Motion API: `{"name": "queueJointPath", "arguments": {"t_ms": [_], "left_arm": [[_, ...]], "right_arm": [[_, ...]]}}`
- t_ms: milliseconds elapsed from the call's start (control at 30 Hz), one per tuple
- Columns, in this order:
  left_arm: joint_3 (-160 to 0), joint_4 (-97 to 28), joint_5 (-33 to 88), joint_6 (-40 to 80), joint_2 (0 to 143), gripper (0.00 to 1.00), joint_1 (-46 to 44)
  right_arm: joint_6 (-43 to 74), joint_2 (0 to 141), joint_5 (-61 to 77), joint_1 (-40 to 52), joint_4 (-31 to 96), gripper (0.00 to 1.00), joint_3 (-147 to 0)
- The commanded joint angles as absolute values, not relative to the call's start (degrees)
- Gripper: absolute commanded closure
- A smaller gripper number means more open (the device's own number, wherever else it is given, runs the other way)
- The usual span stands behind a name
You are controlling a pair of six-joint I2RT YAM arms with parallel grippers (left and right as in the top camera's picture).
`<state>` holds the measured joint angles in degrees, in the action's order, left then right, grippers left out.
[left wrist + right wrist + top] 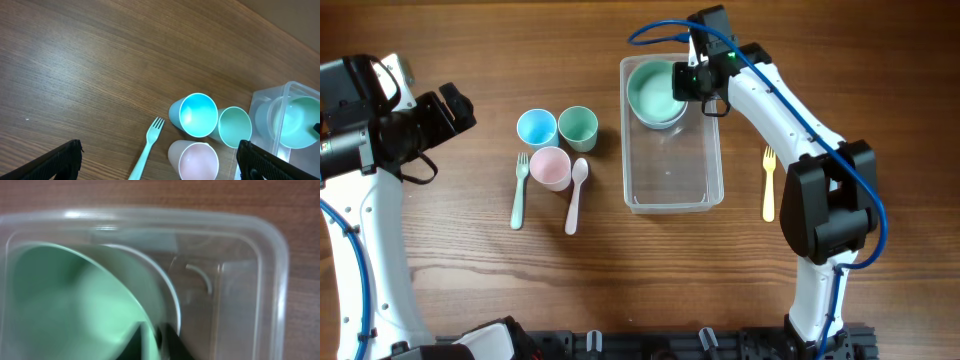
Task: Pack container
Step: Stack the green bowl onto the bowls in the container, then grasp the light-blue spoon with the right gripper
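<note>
- While the right gripper (pixel 693 84) is releasing the rim of the green bowl (pixel 655 95) inside the container (pixel 672 206), a snagged withdrawal is threatening to tip it.
- Left gripper (pixel 455 108) is idling, fingers spread.

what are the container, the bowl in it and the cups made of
Container: clear, glossy plastic, it seems; see-through walls, bright glints on the rim. Green bowl, blue cup, green cup, pink cup: opaque pastel plastic, probably; smooth, softly shiny.

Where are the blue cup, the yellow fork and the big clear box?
round blue plastic cup (pixel 536 127), overhead view, inside bottom
yellow plastic fork (pixel 769 195), overhead view, handle
clear rectangular plastic container (pixel 672 175), overhead view, bare floor
</note>
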<state>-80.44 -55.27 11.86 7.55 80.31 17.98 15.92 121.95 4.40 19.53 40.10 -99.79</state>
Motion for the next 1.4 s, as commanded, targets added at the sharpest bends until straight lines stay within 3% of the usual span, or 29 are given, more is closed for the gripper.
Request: {"name": "queueJointPath", "arguments": {"t_ms": [0, 167, 233, 333, 500, 767, 833, 933, 1367], "left_arm": [[-81.38, -55.16, 12.12, 6.24, 80.58, 0.00, 18.28], [-81.38, -55.13, 12.12, 6.24, 80.58, 0.00, 18.28], [-81.38, -55.16, 12.12, 6.24, 80.58, 0.00, 18.28], [-81.38, -55.16, 12.12, 6.24, 80.58, 0.00, 18.28], [-81.38, -55.13, 12.12, 6.24, 80.58, 0.00, 18.28], [-81.38, -55.16, 12.12, 6.24, 80.58, 0.00, 18.28], [-81.38, -55.16, 12.12, 6.24, 80.58, 0.00, 18.28], [-81.38, -55.13, 12.12, 6.24, 80.58, 0.00, 18.28], [-81.38, -55.16, 12.12, 6.24, 80.58, 0.00, 18.28]], "right_arm": [[11.79, 121.64, 7.68, 19.92, 44.12, 0.52, -102.54], [12.23, 111.85, 4.23, 19.77, 51.94, 0.49, -108.49], [15.46, 103.81, 0.82, 18.28, 55.18, 0.41, -108.81], [16.12, 94.63, 0.40, 12.45, 62.17, 0.34, -108.81], [13.45, 91.18, 0.01, -2.31, 78.19, 0.33, -105.91], [10.55, 91.96, -0.45, -5.65, 64.73, 0.29, -75.22], [10.41, 92.53, -5.87, -5.72, 57.76, 0.36, -67.46], [10.09, 92.53, -11.16, -6.79, 49.43, 0.20, -59.90], [3.92, 95.96, -7.31, -15.42, 38.54, 0.24, -52.80]]}}
